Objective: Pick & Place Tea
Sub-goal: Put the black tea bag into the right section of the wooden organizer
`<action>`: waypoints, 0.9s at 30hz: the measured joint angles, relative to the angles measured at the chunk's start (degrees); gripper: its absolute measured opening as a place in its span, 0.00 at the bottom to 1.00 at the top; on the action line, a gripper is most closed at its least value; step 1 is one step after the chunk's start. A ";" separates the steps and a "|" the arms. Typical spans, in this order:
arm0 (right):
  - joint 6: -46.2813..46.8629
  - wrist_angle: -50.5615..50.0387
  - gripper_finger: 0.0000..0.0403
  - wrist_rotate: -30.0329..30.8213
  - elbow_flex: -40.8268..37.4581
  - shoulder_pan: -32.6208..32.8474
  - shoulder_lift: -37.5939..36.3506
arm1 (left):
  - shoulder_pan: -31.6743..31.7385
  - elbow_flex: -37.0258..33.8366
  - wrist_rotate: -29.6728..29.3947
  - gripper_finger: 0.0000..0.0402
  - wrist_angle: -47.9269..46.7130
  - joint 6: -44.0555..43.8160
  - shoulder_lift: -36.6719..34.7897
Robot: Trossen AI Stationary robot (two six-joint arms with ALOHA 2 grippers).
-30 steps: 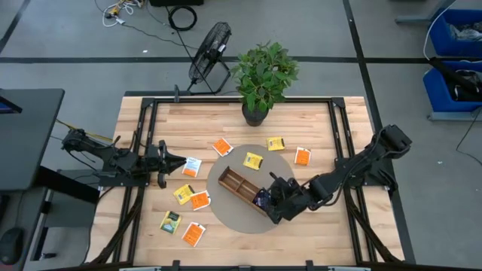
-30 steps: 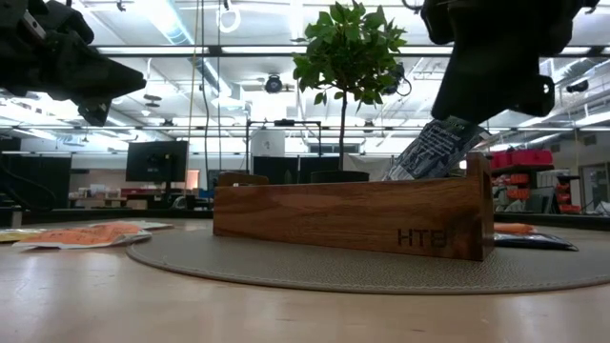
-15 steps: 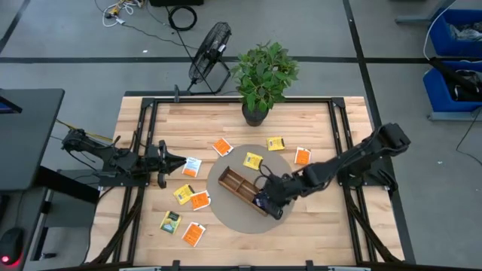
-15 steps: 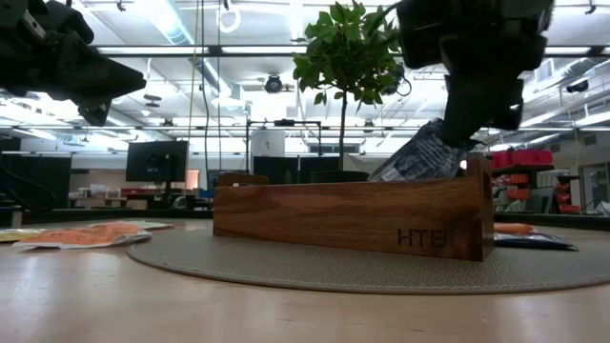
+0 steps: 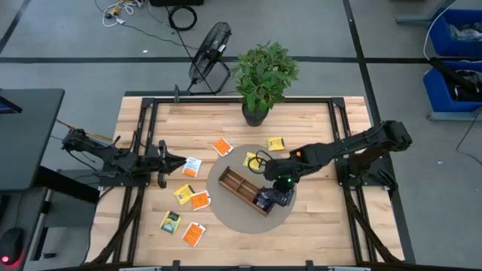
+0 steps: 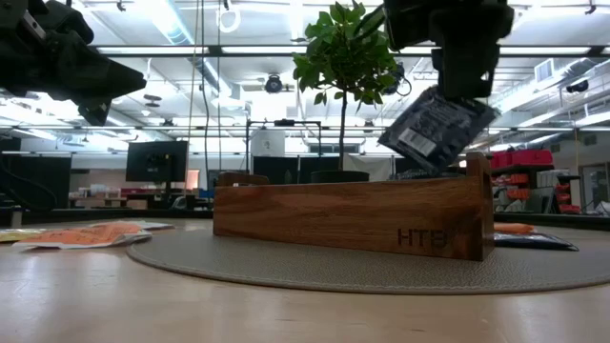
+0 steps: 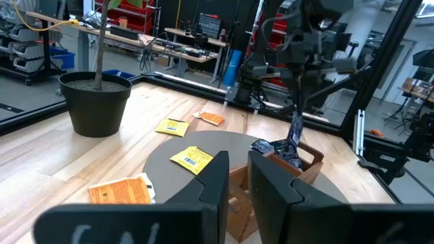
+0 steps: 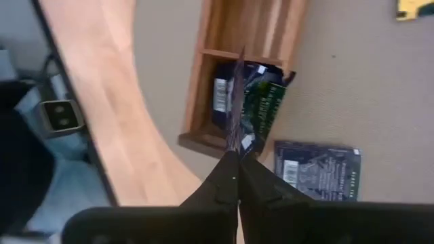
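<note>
My right gripper (image 5: 280, 181) hangs over the right end of the brown wooden tray (image 5: 242, 188) and is shut on a dark blue tea sachet (image 6: 437, 119). More dark blue sachets lie in the tray's end compartment (image 8: 224, 95), and one lies on the round grey mat (image 8: 315, 169). Orange sachets (image 5: 221, 146), yellow sachets (image 5: 252, 160) and one yellow-green sachet (image 5: 170, 221) lie flat on the table and mat. My left gripper (image 5: 179, 161) waits at the table's left side with a narrow gap between its fingers (image 7: 237, 183). My right gripper pinches the dark blue sachet by its upper edge (image 8: 235, 146) between the two fingers, coming from above and pointing down. The sachet hangs tilted below the fingers (image 6: 462, 67). It is lifted clear above the tray's end wall (image 6: 477, 205).
A potted plant (image 5: 263, 79) stands at the table's far edge. A fan (image 5: 208, 49) lies on the floor beyond it. The round grey mat (image 5: 226, 214) lies under the tray. Black frame rails (image 5: 147, 120) run along the table's sides.
My right gripper has risen and shifted a little toward the table's far edge, and has closed. The dark blue sachet, whose lower end stood behind the tray's end wall, now hangs clear above it.
</note>
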 joint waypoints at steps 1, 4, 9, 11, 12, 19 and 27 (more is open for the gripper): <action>-0.90 -0.20 0.00 -1.27 0.46 -0.86 0.00 | 0.00 0.00 0.00 0.14 0.02 -0.02 0.00; -3.20 -0.10 0.00 -6.57 1.84 -4.25 0.62 | 0.00 0.00 0.00 0.14 0.02 -0.02 0.00; -6.94 -3.17 0.00 -14.48 4.93 -8.17 4.18 | 0.00 0.00 -0.01 0.14 0.02 -0.02 0.00; -9.18 -7.58 0.00 -15.47 7.77 -8.29 6.43 | 0.00 0.00 -0.02 0.14 0.01 0.19 0.00; -10.37 -9.88 0.00 -15.59 9.53 -8.22 7.75 | 0.00 0.00 0.00 0.14 0.02 0.27 0.00; -16.78 -20.04 0.00 -16.72 20.92 -7.65 16.13 | 0.00 -0.02 -0.02 0.14 0.00 0.65 0.00; -19.26 -26.20 0.00 -17.88 25.29 -7.40 22.20 | 0.00 0.00 -0.02 0.14 -0.07 0.63 0.00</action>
